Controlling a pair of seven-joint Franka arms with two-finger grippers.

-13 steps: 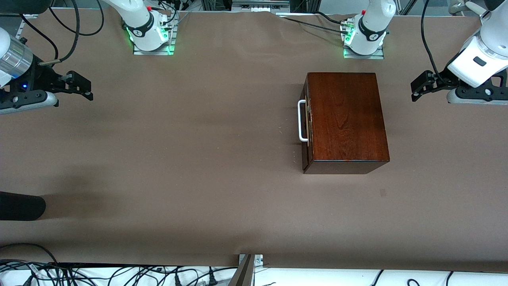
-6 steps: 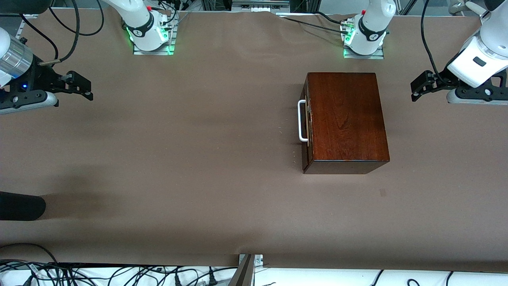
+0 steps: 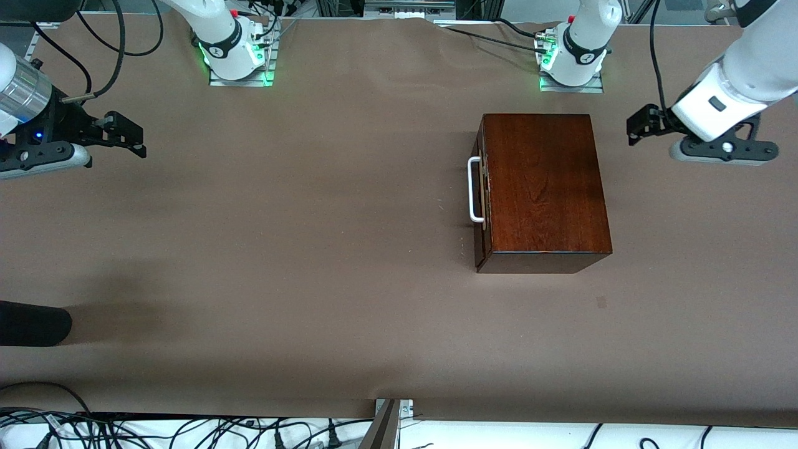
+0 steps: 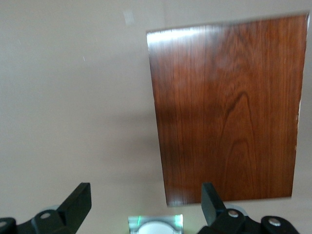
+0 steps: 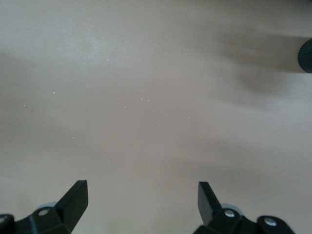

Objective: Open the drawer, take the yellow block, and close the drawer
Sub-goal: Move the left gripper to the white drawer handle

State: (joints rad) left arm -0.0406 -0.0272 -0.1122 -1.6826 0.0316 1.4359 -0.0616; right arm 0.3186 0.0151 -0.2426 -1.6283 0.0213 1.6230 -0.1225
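The glossy mahogany box (image 3: 545,187) stands on the table toward the left arm's end. Its drawer (image 3: 479,193) is shut, with the white U-shaped handle (image 3: 474,189) facing the right arm's end. The box top also shows in the left wrist view (image 4: 226,112). The yellow block is hidden. My left gripper (image 3: 636,127) is open and empty, in the air beside the box at the left arm's end; in its wrist view (image 4: 145,197) the jaws stand wide apart. My right gripper (image 3: 134,138) is open and empty, waiting over the table at the right arm's end (image 5: 142,195).
The brown table cover (image 3: 312,249) is bare between the box and the right gripper. A dark rounded object (image 3: 31,323) lies at the table's edge at the right arm's end. Cables (image 3: 156,430) lie along the edge nearest the camera.
My left gripper has moved toward the box and a little up in the front view. The right arm and the box have not moved.
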